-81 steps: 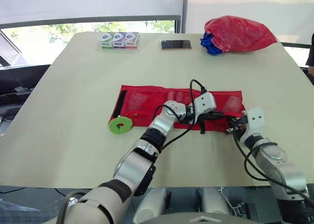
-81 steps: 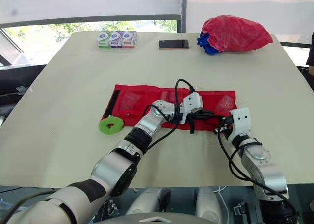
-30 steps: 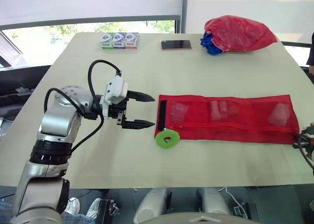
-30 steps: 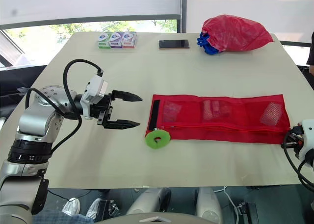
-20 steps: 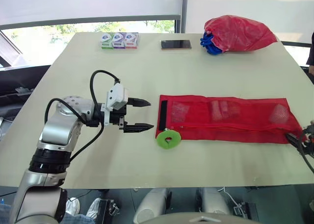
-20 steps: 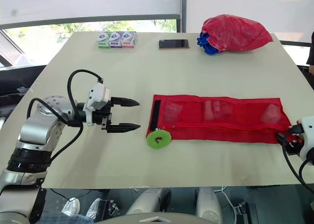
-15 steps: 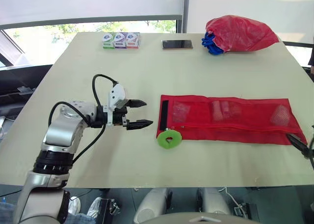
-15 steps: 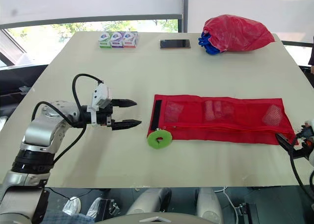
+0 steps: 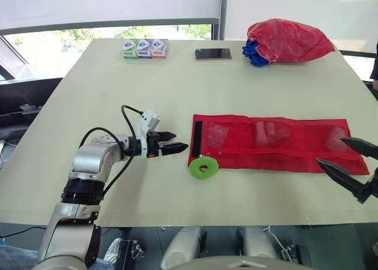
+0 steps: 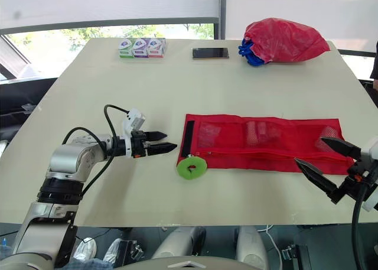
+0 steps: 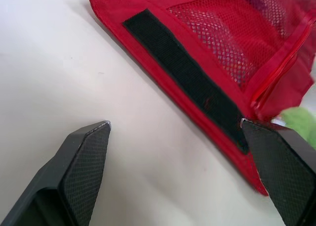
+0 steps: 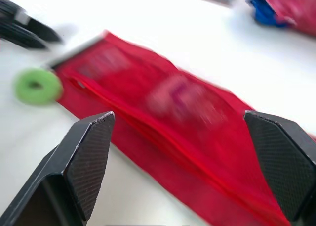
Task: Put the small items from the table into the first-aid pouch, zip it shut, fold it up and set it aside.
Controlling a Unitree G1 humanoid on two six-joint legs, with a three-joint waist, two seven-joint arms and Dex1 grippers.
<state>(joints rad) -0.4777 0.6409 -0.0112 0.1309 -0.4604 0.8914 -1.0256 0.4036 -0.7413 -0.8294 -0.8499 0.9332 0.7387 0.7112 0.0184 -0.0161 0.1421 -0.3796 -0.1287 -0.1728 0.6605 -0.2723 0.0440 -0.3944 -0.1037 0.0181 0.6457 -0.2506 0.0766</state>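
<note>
**Both sets of fingers released at either end of the flat red pouch**

Head views: the first-aid pouch [image 9: 271, 141] lies unfolded on the counter [image 9: 88, 93], stretched between the two sets of fingers. The left fingers [image 9: 177, 146] are parted and hold nothing, their tips just short of the pouch's end. A green ring [image 9: 203, 168] touches the near corner of that end, just past those tips. The right fingers [image 9: 338, 174] are spread wide and empty at the other end, one over the red corner and the other reaching in across the near edge. Pale small items [image 9: 264, 131] show through the mesh pockets. Well beyond both sets of fingers stand three small boxes [image 9: 144, 48], their print too small to read, a dark phone [image 9: 212, 54] and a red bag [image 9: 286, 39].

Left wrist view: a black fastening strip [image 11: 187, 80], bearing no writing, runs along the pouch's end just ahead of the open fingers, with one tip at its end.

Right wrist view: the blurred pouch runs aslant between the spread fingers, with the ring beyond.
</note>
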